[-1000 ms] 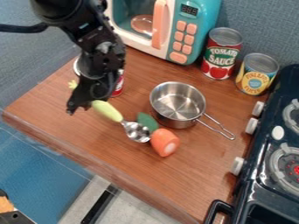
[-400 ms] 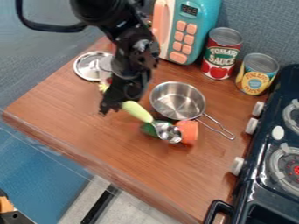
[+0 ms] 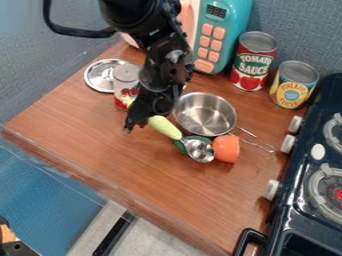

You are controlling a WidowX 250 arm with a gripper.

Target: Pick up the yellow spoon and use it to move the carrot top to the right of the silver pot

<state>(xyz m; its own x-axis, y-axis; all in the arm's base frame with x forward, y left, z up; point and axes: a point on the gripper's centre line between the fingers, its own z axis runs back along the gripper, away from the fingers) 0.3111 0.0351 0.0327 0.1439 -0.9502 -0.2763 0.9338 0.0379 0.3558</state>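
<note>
Black two-finger gripper [image 3: 143,118]: closed on the handle of the yellow spoon [image 3: 165,127].
Silver spoon bowl [image 3: 200,150]: against the orange-and-green carrot top [image 3: 227,149].
Carrot top: on the brown wooden counter [image 3: 143,162], near the silver metal pot [image 3: 206,119].

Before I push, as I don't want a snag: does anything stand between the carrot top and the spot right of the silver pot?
Yes: the wire handle of the silver pot slants out just beyond the carrot top, across the direct way to the pot's right side.
</note>
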